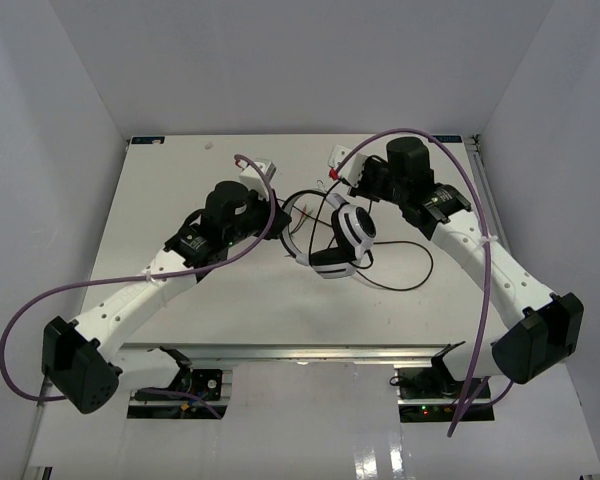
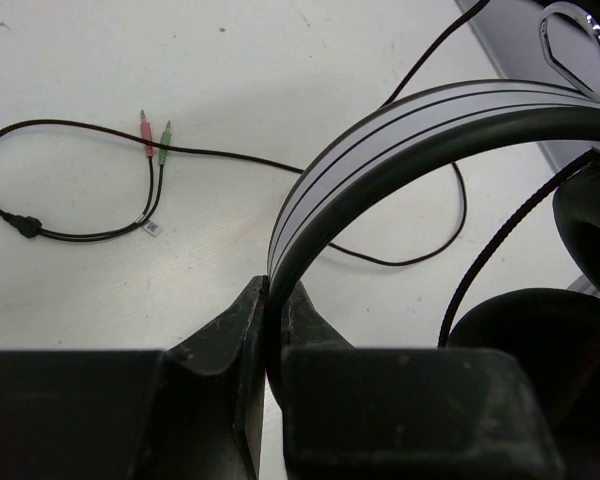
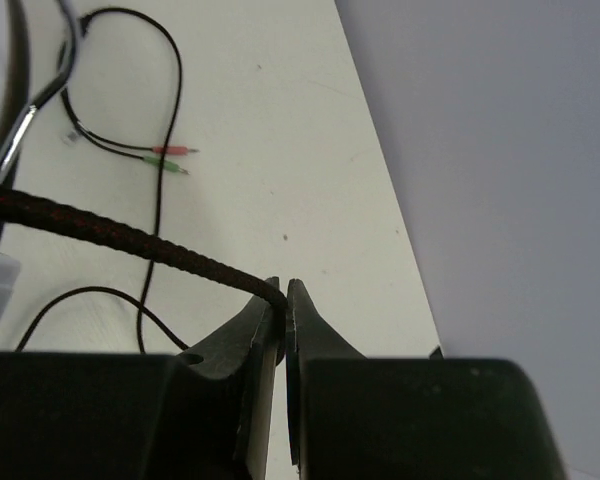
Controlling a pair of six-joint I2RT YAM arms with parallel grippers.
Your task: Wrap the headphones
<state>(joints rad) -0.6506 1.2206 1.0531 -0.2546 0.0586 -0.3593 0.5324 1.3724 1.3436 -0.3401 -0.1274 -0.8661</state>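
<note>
The headphones [image 1: 342, 238] are held up over the table's middle, with a white earcup [image 1: 357, 228] and black pads. My left gripper [image 1: 278, 215] is shut on the headband [image 2: 380, 140], which arcs up from between its jaws [image 2: 277, 300] in the left wrist view. A black ear pad [image 2: 540, 340] sits to the right there. My right gripper [image 1: 348, 195] is shut on the braided black cable [image 3: 110, 235], pinched at the jaw tips [image 3: 283, 295]. The thin cable loops on the table [image 1: 410, 272]. Its red and green plugs [image 2: 155, 140] lie flat and also show in the right wrist view [image 3: 170, 155].
Thick purple robot cables [image 1: 460, 160] arch over both arms. White walls close the table on the left, back and right. A metal rail [image 1: 300, 352] runs along the near edge between the arm bases. The table's back edge is close to my right gripper.
</note>
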